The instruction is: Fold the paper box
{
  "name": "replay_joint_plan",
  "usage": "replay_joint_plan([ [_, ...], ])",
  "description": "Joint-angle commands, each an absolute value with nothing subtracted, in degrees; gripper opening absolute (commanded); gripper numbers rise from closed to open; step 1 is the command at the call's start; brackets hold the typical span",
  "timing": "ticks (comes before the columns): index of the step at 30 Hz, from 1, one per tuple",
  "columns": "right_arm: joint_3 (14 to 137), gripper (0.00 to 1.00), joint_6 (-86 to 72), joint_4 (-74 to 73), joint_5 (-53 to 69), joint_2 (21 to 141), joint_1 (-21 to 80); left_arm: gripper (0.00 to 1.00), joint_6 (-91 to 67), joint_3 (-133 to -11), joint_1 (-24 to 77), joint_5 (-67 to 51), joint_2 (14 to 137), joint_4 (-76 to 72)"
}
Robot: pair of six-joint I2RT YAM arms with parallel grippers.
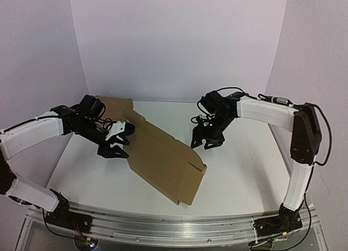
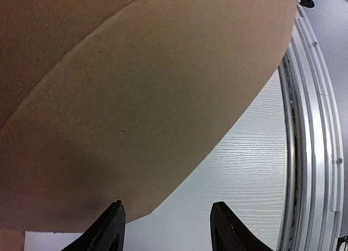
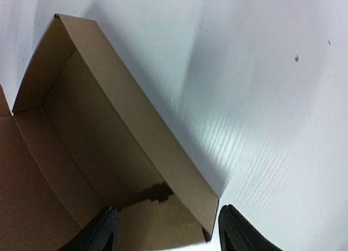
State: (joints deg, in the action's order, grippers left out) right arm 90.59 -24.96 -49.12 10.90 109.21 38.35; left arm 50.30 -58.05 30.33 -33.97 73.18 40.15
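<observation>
The paper box is a brown cardboard piece lying diagonally across the white table, its raised walls at the near right end. My left gripper sits at the box's left edge. In the left wrist view its jaws stand open, the round-cornered panel reaching over the left finger, with bare table between the fingers. My right gripper hovers at the box's right edge. Its jaws are open astride the end of a side wall. Neither gripper is closed on the cardboard.
An aluminium rail runs along the near table edge and shows at the right of the left wrist view. White backdrop walls close the back and sides. Bare white tabletop lies right of the box.
</observation>
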Motion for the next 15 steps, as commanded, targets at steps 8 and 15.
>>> replay_joint_plan([
  [8,81.5,0.45,-35.9,-30.7,24.2,113.9,37.4,0.54,43.5,-61.7,32.7,-29.6,88.2,14.3],
  [15,59.8,0.34,-66.5,-1.2,19.2,105.7,44.7,0.58,43.2,-66.5,34.1,-27.9,97.8,6.6],
])
